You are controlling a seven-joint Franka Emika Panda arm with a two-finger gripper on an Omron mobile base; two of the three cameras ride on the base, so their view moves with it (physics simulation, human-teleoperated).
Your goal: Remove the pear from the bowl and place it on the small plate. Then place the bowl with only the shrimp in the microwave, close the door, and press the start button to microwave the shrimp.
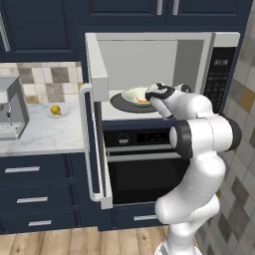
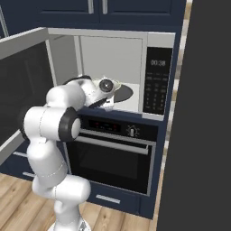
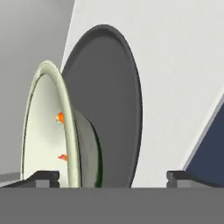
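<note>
**Now: bowl on the microwave turntable, fingers spread at its rim**

Leftmost in the left base view, a grey appliance stands on the marble counter. Just right of it, the pear sits on the small plate, well apart from the bowl. Next comes the door, swung wide open toward the camera, its long handle hanging down in front of the drawers. Further right, inside the microwave, the bowl rests on the dark turntable, with the orange shrimp lying in it. The gripper is at the bowl's right rim. In the hand view the 2 fingertips stand far apart, 1 at each lower corner; the bowl's rim lies just beside the left one, and I cannot tell whether they touch. Nothing is pinched between them. Below the microwave, the black oven is closed.
</note>
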